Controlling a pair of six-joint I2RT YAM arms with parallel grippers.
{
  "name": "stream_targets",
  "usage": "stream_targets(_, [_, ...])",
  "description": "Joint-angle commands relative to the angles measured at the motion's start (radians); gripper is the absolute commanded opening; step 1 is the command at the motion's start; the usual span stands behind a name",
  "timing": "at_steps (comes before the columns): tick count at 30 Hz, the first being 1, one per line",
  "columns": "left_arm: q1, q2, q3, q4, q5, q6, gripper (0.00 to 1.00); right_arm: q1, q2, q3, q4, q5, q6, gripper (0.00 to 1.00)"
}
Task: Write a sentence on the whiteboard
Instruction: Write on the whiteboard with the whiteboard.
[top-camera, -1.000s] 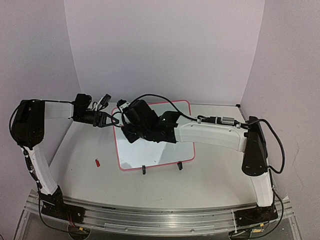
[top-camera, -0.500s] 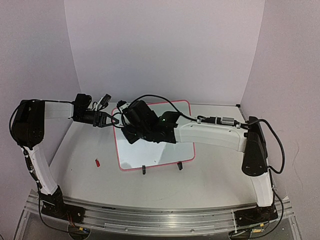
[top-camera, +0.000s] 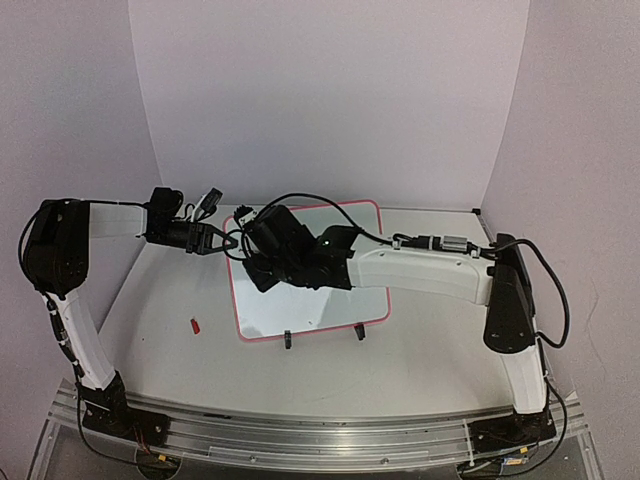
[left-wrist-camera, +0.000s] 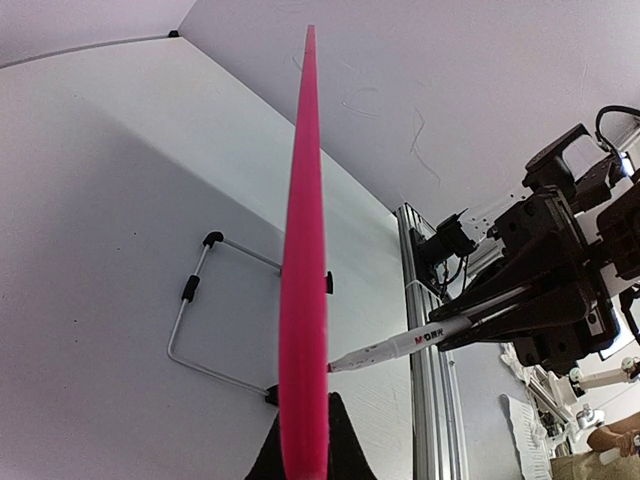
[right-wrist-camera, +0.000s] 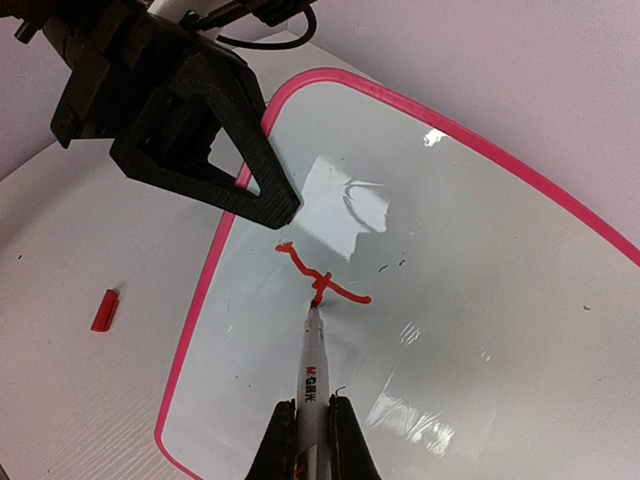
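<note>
The whiteboard (top-camera: 312, 303), glossy white with a pink frame, stands tilted on the table. My left gripper (top-camera: 232, 243) is shut on its left edge; in the left wrist view the frame (left-wrist-camera: 303, 250) runs as a pink strip between the fingers (left-wrist-camera: 342, 445). My right gripper (right-wrist-camera: 313, 425) is shut on a white marker (right-wrist-camera: 311, 365). The marker's tip touches the board (right-wrist-camera: 480, 260) at a short red scribble (right-wrist-camera: 322, 282). The left gripper (right-wrist-camera: 265, 200) shows as black fingers just above that mark. In the left wrist view the marker (left-wrist-camera: 400, 346) meets the board from the right.
A small red cap (top-camera: 195, 325) lies on the table left of the board, also seen in the right wrist view as a red cap (right-wrist-camera: 104, 309). Two black clip feet (top-camera: 287, 340) hold the board's near edge. A wire stand (left-wrist-camera: 190, 320) sits behind it.
The right arm has shifted slightly over the board with the marker. The left arm and the board have not moved.
</note>
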Motion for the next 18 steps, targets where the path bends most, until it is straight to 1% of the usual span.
stream_targets(1, [-0.030,0.013,0.007,-0.027,-0.066,0.098,0.00,0.000,0.013,-0.021,-0.031,0.014,0.032,0.00])
stream_targets(18, [-0.030,0.014,0.004,-0.027,-0.067,0.097,0.00,0.000,-0.004,-0.068,-0.050,0.017,0.063,0.00])
